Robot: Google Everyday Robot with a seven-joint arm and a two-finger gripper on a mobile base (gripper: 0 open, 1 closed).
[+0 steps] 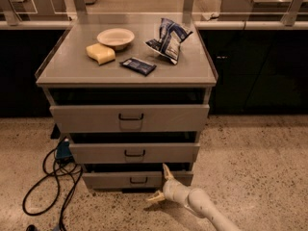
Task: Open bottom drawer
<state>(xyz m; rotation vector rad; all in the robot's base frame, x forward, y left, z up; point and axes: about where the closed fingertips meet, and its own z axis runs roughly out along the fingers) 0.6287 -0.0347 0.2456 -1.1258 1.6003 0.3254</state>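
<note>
- Your end effector (160,184) sits low at the foot of the cabinet, just right of the bottom drawer's centre, with the pale arm reaching in from the lower right.
- Its two fingers are spread apart. One tip (166,170) points up over the top edge of the drawer front, and the other reaches left just above the floor. They hold nothing.
- The bottom drawer (110,180) is the lowest of three grey fronts, with its dark loop handle (138,180) just left of the end effector.
- On the counter (72,71) you have a pale bowl (115,36), a yellow sponge (101,53), a blue-and-white snack bag (168,39) and a dark packet (138,65).
- Black cables (45,177) loop on the floor left of the cabinet.
</note>
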